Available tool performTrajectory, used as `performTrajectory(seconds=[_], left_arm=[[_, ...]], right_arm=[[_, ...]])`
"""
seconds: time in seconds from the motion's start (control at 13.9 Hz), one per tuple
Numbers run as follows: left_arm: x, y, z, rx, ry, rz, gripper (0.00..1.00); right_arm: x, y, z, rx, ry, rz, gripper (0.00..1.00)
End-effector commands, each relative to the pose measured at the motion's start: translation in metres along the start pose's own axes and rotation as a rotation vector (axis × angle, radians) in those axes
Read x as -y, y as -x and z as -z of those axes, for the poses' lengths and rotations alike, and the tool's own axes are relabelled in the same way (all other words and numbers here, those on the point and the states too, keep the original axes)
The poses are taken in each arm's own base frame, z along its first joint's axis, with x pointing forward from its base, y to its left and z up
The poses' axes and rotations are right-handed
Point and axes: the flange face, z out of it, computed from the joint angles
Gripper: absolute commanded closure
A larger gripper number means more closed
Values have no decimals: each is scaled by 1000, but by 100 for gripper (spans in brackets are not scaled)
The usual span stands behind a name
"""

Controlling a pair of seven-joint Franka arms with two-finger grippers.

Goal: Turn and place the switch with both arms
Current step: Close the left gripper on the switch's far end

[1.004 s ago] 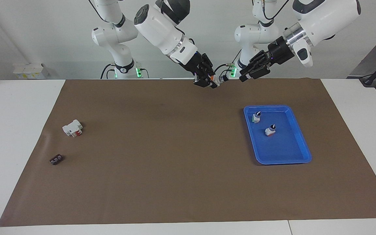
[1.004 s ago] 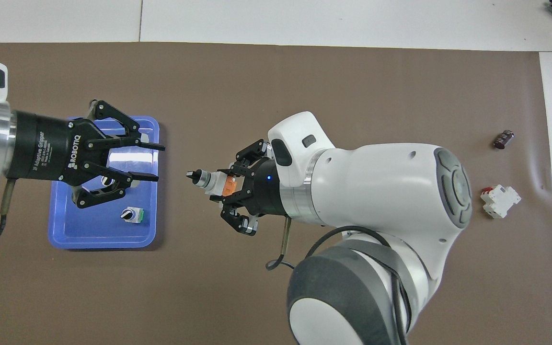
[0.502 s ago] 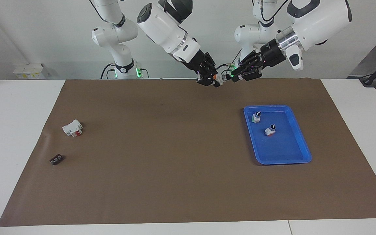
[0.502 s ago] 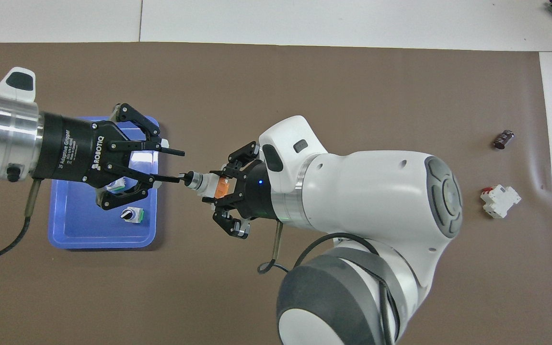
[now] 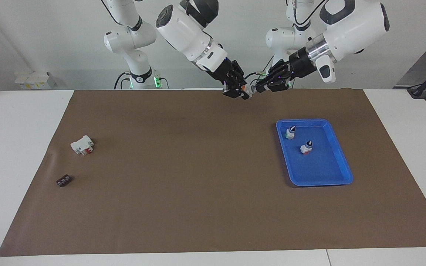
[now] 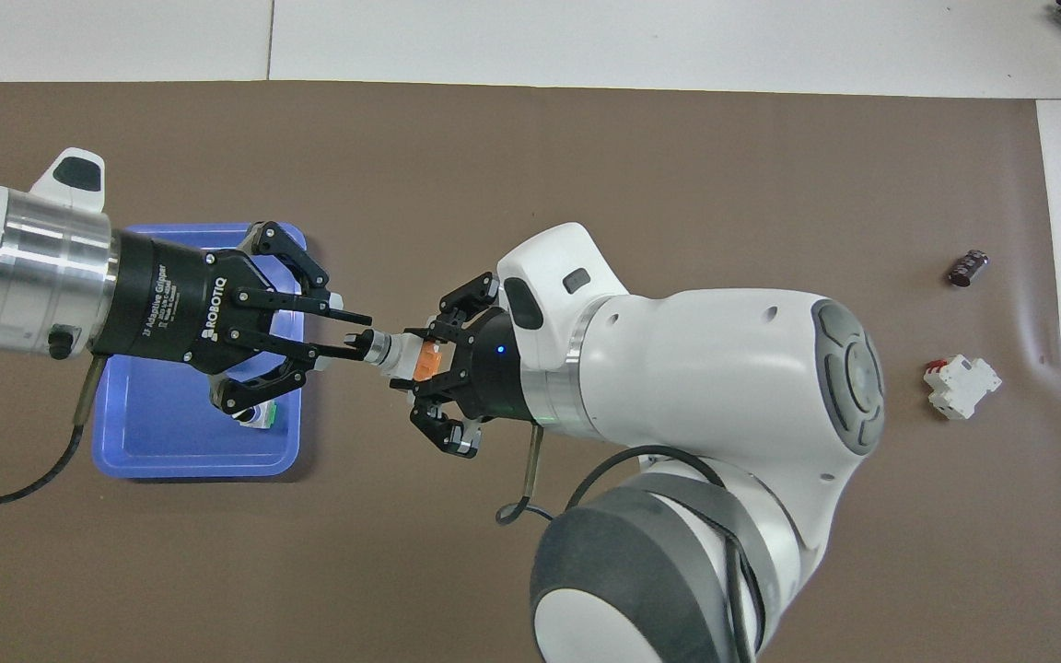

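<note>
My right gripper [image 5: 240, 90] is shut on the switch [image 5: 247, 89] and holds it level in the air over the middle part of the mat. In the overhead view the right gripper [image 6: 420, 354] grips the switch [image 6: 399, 351] at its orange end, with the black-and-white knob tip pointing at the left gripper. My left gripper [image 6: 360, 333] is open with narrowed fingers, one on each side of the knob tip; the lower finger looks to touch it. In the facing view the left gripper [image 5: 258, 88] meets the switch's tip.
A blue tray [image 5: 342, 162] toward the left arm's end holds a green-ended switch [image 5: 290, 132] and a red-ended switch [image 5: 306, 147]. A blocky white part with a red piece [image 5: 82, 145] and a small dark part [image 5: 63, 180] lie toward the right arm's end.
My left gripper has moved toward the right gripper, from over the tray to the switch's knob tip, and its fingers have narrowed. The right gripper has held the switch nearly still.
</note>
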Motion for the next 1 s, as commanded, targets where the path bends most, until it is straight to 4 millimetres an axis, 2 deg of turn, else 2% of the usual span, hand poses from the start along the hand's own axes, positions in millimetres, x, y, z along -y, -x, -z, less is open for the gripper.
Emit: performTrajectory(seconds=[0.0,0.22,0.57,0.93], left_arm=[[8,-2,3,14,3,22,96],[6,1,0,-17,-12,-53,100],[7,6,-1,-7,-20,-128,100],[10,6,0,-11,-27,-482,100]], right_arm=[[0,-4,0,-13,7,-15,100],[0,-4,0,-13,8,-15,100],[-1,-5,1,-17,15,-15,100],[-1,-4,0,-16,14,-15,100]])
